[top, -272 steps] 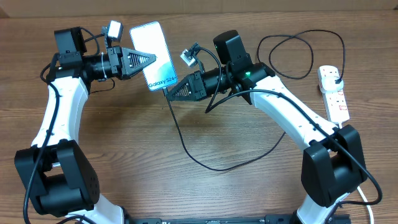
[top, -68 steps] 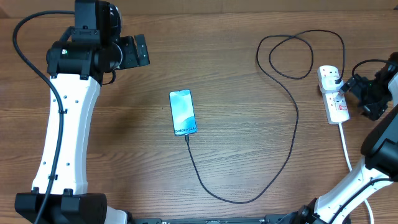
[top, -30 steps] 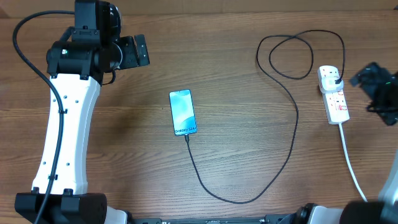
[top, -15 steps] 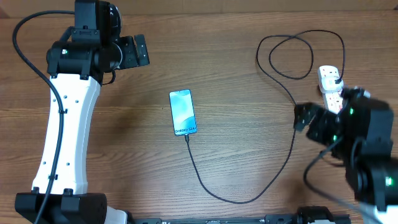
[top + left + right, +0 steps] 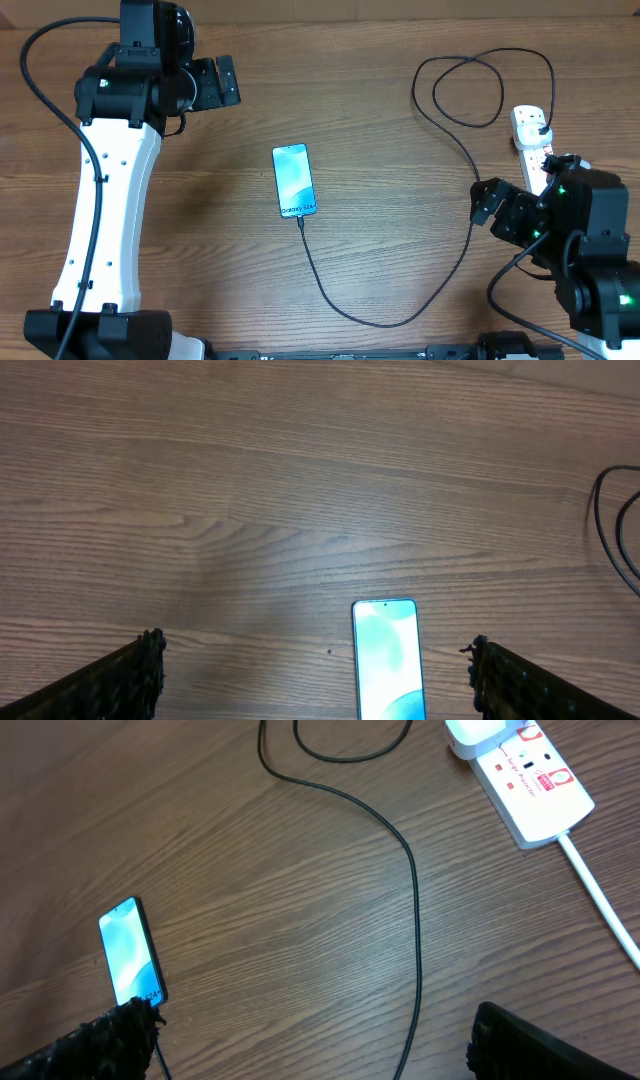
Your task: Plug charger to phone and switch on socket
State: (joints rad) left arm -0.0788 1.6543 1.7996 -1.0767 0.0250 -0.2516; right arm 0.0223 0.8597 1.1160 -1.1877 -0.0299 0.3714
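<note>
The phone [image 5: 294, 180] lies flat mid-table with its light screen up; it also shows in the left wrist view [image 5: 388, 658] and the right wrist view [image 5: 130, 952]. The black charger cable [image 5: 474, 215] runs from the phone's near end in a wide curve, loops at the back right, and ends in a white plug on the socket [image 5: 533, 150]. The socket [image 5: 527, 772] is a white strip with red marks. My left gripper [image 5: 228, 85] is open, high at the back left. My right gripper [image 5: 497, 213] is open over the cable [image 5: 415, 920], left of the socket [image 5: 310, 1020].
A thick white cord [image 5: 603, 905] leaves the socket's near end toward the table's front right. The wooden table [image 5: 200, 250] carries nothing else. The left arm [image 5: 105, 190] stretches along the left side and the right arm's body [image 5: 590, 250] fills the front right corner.
The right arm has swung in from the right edge beside the socket to the front right, its gripper now over the cable. Before that, the phone was held up between the grippers; it now lies on the table.
</note>
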